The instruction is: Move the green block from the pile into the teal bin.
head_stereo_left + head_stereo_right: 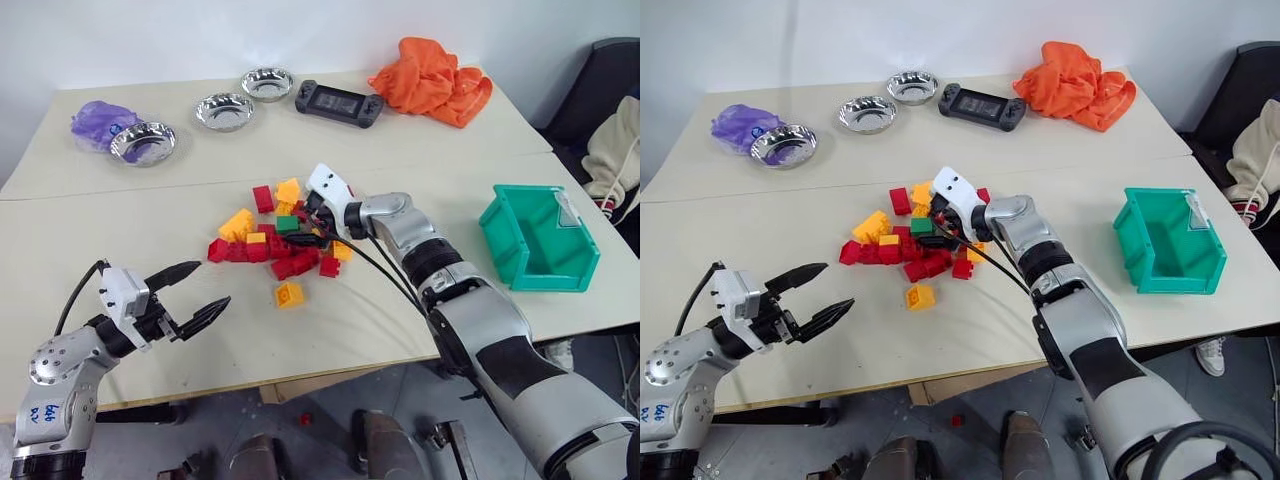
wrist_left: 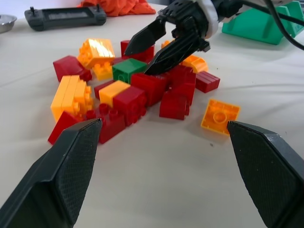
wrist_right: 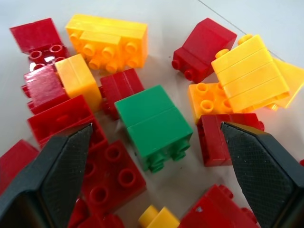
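Status, early: green block (image 3: 154,124) lies ungrasped mid-frame in the pile (image 1: 272,242), my right gripper (image 2: 159,47) spread wide over it, left gripper (image 1: 192,297) wide lower left, teal bin (image 1: 522,270) right, unfilled.

Three metal bowls (image 1: 224,111), a black handheld console (image 1: 339,102) and orange cloth (image 1: 432,80) sit along the table's far side.
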Robot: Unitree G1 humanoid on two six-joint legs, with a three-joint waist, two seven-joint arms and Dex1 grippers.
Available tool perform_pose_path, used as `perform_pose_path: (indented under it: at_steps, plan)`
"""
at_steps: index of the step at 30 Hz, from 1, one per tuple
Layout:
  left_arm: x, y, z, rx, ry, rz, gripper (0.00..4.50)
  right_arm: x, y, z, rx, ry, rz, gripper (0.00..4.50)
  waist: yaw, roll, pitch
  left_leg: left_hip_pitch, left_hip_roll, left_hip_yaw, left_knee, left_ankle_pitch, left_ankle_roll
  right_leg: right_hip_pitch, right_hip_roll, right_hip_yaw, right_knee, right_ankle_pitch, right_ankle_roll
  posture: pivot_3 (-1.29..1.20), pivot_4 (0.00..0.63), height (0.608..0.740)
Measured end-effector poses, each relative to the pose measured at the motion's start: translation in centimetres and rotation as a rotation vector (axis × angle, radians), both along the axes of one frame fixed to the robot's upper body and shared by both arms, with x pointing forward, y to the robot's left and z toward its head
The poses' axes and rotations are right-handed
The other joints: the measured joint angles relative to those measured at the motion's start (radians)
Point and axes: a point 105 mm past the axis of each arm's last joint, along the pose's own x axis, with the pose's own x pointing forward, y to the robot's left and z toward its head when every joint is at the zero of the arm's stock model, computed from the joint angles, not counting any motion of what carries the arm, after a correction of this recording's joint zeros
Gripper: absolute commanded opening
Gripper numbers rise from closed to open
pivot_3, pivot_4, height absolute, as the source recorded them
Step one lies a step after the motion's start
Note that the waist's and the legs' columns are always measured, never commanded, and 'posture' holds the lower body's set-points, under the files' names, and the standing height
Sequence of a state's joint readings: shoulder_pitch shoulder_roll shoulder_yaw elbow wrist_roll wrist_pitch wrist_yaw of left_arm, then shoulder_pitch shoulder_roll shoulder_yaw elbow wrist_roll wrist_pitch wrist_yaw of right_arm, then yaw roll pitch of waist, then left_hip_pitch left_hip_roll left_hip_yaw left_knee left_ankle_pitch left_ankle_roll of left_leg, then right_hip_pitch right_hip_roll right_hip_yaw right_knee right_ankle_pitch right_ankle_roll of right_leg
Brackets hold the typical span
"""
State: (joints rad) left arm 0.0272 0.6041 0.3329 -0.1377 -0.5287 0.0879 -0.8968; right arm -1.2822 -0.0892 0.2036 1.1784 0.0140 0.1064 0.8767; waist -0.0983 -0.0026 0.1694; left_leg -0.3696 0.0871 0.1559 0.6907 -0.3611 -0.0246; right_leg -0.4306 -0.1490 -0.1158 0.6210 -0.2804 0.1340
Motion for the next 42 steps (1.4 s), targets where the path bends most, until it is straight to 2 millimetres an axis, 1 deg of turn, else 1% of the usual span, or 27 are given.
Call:
perform_pose_path:
  at_steps: [3, 6, 7, 9, 11, 16, 27, 30, 33, 35, 36, 37, 38, 40, 42]
  plan:
    - [0.2, -0.2, 0.2, 0.0, -0.007, -0.003, 4.5, -0.1, 0.7, -0.1, -0.001, 0.027, 0.001, 4.48, -0.014, 0.0, 0.0, 0.0, 0.0, 0.0, 0.0, 0.0, 0.0, 0.0, 0.0, 0.0, 0.0, 0.0, 0.0, 0.0, 0.15, 0.74]
    - [0.3, -0.4, 0.4, -0.001, -0.014, -0.007, 4.5, -0.2, 0.7, -0.2, -0.014, 0.071, 0.008, 4.48, -0.017, 0.0, 0.0, 0.0, 0.0, 0.0, 0.0, 0.0, 0.0, 0.0, 0.0, 0.0, 0.0, 0.0, 0.0, 0.0, 0.15, 0.74]
    - [0.3, -0.4, 0.4, -0.001, -0.014, -0.007, 4.5, -0.3, 0.7, -0.2, -0.016, 0.079, 0.011, 4.31, -0.017, 0.0, 0.0, 0.0, 0.0, 0.0, 0.0, 0.0, 0.0, 0.0, 0.0, 0.0, 0.0, 0.0, 0.0, 0.0, 0.15, 0.74]
    - [0.3, -0.4, 0.4, -0.001, -0.014, -0.006, 4.5, -0.4, 0.7, -0.4, -0.02, 0.093, 0.023, 3.9, -0.018, 0.0, 0.0, 0.0, 0.0, 0.0, 0.0, 0.0, 0.0, 0.0, 0.0, 0.0, 0.0, 0.0, 0.0, 0.0, 0.15, 0.74]
    - [0.3, -0.4, 0.4, -0.001, -0.014, -0.006, 4.5, -0.5, 0.7, -0.6, -0.021, 0.102, 0.029, 3.19, -0.019, 0.0, 0.0, 0.0, 0.0, 0.0, -0.001, 0.0, 0.0, 0.0, 0.0, 0.0, 0.0, 0.0, 0.0, 0.0, 0.15, 0.74]
    - [0.3, -0.4, 0.4, -0.001, -0.016, -0.004, 4.5, -1.0, 1.4, -0.6, -0.025, 0.105, 0.069, 1.45, -0.027, 0.0, 0.0, 0.0, 0.0, 0.0, -0.001, 0.0, 0.0, 0.0, 0.0, 0.0, 0.0, 0.0, 0.0, 0.0, 0.15, 0.74]
    - [0.4, -0.4, 0.4, -0.001, -0.017, 0.002, 4.5, -0.8, 1.5, 0.1, -0.008, 0.037, 0.073, 1.45, -0.039, 0.0, 0.0, 0.0, 0.0, -0.001, -0.001, 0.0, 0.0, 0.0, 0.0, 0.0, 0.0, 0.0, 0.0, 0.0, 0.15, 0.74]
    - [0.4, -0.6, 0.4, 0.001, -0.014, -0.005, 4.5, -0.6, 1.1, 0.4, 0.023, 0.044, 0.063, 2.03, -0.038, 0.0, 0.0, 0.0, 0.0, -0.001, -0.001, 0.0, 0.0, 0.0, 0.0, 0.0, 0.0, 0.0, 0.0, 0.0, 0.15, 0.74]
    - [0.9, -0.8, 0.8, 0.001, -0.034, 0.0, 4.5, -0.4, -0.2, 0.7, 0.044, 0.021, 0.071, 3.05, -0.034, 0.0, 0.0, 0.0, 0.0, -0.002, 0.0, 0.0, 0.0, 0.001, 0.0, 0.0, 0.0, 0.0, 0.0, 0.0, 0.15, 0.74]
    - [1.3, -0.9, 1.3, 0.004, -0.06, 0.01, 4.5, -0.2, -1.7, 1.3, 0.106, -0.021, 0.063, 3.71, -0.03, 0.0, 0.0, 0.0, 0.0, -0.002, 0.0, 0.0, 0.0, 0.001, 0.0, 0.0, 0.0, 0.0, 0.0, 0.0, 0.15, 0.74]
    - [1.5, -0.9, 1.6, 0.003, -0.072, 0.012, 4.5, -0.2, -2.6, 1.7, 0.138, -0.051, 0.064, 4.15, -0.028, 0.0, 0.0, 0.0, 0.0, -0.002, 0.0, 0.0, 0.0, 0.001, 0.0, 0.0, 0.0, 0.0, 0.0, 0.0, 0.15, 0.74]
    - [1.6, -0.8, 1.6, 0.001, -0.075, 0.016, 4.5, -0.3, -3.1, 2.1, 0.162, -0.067, 0.065, 4.33, -0.028, 0.0, 0.0, 0.0, 0.0, -0.002, 0.0, 0.0, 0.0, 0.001, 0.0, 0.0, 0.0, 0.0, 0.0, 0.0, 0.15, 0.74]
    - [1.9, -0.8, 1.7, -0.002, -0.077, 0.017, 4.5, -0.8, -4.1, 2.7, 0.192, -0.119, 0.088, 4.46, -0.026, 0.0, 0.0, 0.0, 0.0, -0.002, 0.0, 0.0, 0.0, 0.001, 0.0, 0.0, 0.0, 0.0, 0.0, 0.0, 0.15, 0.74]
    - [2.3, -0.5, 1.4, -0.005, -0.063, 0.026, 4.5, -2.0, -5.3, 3.3, 0.236, -0.184, 0.13, 4.46, -0.02, 0.0, 0.0, 0.0, 0.0, -0.002, -0.001, 0.0, 0.0, 0.001, 0.0, 0.0, 0.0, 0.0, 0.0, 0.0, 0.15, 0.74]
    - [2.6, -0.2, 1.1, -0.003, -0.05, 0.027, 4.5, -3.9, -6.9, 3.1, 0.27, -0.233, 0.161, 4.46, -0.012, 0.0, 0.0, 0.0, 0.0, -0.002, 0.0, 0.0, 0.0, 0.001, 0.0, 0.0, 0.0, 0.0, 0.0, 0.0, 0.15, 0.74]
